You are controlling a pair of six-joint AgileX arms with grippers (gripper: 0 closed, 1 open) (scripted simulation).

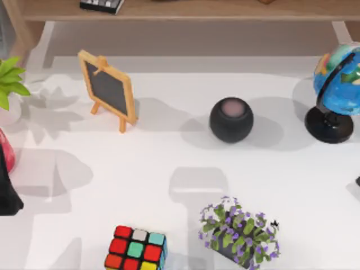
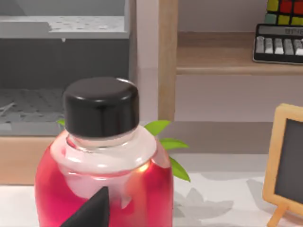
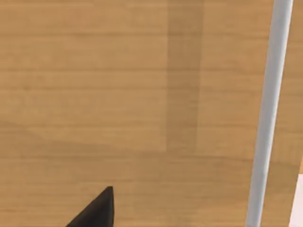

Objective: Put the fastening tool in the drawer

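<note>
Two grippers: left gripper (image 2: pixel 90 213) just beside the bottle (image 2: pixel 102 175); right gripper (image 3: pixel 94 213) well apart from the bottle, facing what seems the drawer (image 3: pixel 118 94); neither's jaw state can be told; right should square onto the bar (image 3: pixel 267 118) before pulling.

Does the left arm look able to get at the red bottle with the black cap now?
Probably yes. The left hand is at the table's left edge, beside the red bottle, and nothing stands between them in the left wrist view.
</note>
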